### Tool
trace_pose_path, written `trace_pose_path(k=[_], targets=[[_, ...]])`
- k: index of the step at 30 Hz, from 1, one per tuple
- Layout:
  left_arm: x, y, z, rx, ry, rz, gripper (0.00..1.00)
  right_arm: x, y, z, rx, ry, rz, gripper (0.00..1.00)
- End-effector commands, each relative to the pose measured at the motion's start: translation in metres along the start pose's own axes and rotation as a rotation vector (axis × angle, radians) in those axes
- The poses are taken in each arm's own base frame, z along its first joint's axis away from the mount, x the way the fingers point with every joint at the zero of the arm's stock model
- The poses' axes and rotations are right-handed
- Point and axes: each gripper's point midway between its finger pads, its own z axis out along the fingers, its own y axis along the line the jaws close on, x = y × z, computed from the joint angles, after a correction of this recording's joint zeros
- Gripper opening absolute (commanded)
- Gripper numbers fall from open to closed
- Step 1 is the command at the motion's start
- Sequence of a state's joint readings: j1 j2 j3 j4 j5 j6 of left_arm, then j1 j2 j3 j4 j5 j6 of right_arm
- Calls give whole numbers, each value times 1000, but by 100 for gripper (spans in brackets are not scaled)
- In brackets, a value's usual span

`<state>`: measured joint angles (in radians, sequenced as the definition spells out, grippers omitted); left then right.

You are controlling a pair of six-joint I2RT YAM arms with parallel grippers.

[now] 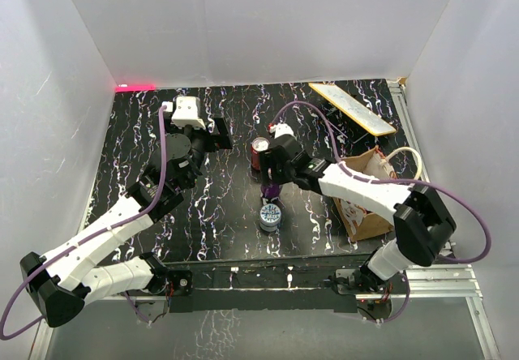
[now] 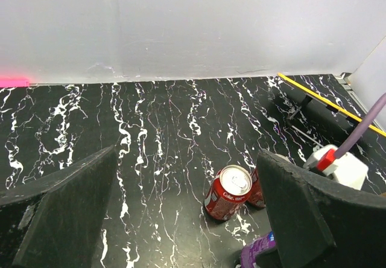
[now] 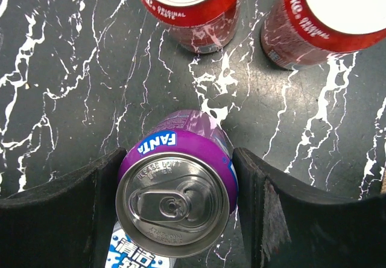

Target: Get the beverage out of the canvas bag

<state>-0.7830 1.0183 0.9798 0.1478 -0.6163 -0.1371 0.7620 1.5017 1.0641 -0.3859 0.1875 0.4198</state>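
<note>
Centre of table: right gripper [image 1: 272,180] hangs over the black, white-veined table [image 1: 203,222]. Its two fingers [image 3: 60,213] press on opposite sides of a purple Fanta can [image 3: 175,186], just below the rim. The can is upright with its pull tab on top. It is outside the canvas bag [image 1: 371,224], off to the bag's left and apart from it. Whether the can's base rests on the table or hangs a little above it, I cannot tell from these views.

The canvas bag stands at the right side of the table, mouth up. Its walls are tan, and the whitish side with red marks is turned toward the left. A cream handle [image 1: 408,159] loops off its far right corner. The right forearm crosses above the bag's opening.

A blue-and-white can [image 1: 270,216] stands just on the near side of the Fanta can. In the right wrist view its top peeks out under the Fanta can's lower left edge.

Two red Coke cans stand side by side beyond the right gripper, apart from the Fanta can: one [image 3: 188,5], the other [image 3: 325,14]. From above only one shows plainly.

The left gripper [image 2: 187,153] hovers over the left-centre of the table. Its fingers are spread wide with only bare table between them, and it faces toward the Coke cans.

A flat pale board [image 1: 353,107] with a yellow edge lies at the far right corner. A pink-red strip [image 1: 134,87] sits at the foot of the back wall, far left.
</note>
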Motion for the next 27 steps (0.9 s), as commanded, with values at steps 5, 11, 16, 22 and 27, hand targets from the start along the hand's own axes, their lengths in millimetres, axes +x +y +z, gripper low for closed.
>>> trace_pose_path(k=[5,11,16,22,27], targets=[[-21,6,-6,-21,-51,-23,97,-66,23,6,3,-210,3,8],[-22,7,-7,-22,-55,-23,97,-65,23,17,34,-189,-16,8],[-22,7,-7,-22,-54,-21,97,-67,23,24,60,-178,-37,8],[-22,7,-7,-21,-54,-22,97,-63,25,32,89,-153,-61,10],[-21,7,-6,-22,-53,-21,97,-56,20,40,130,-119,-77,16]])
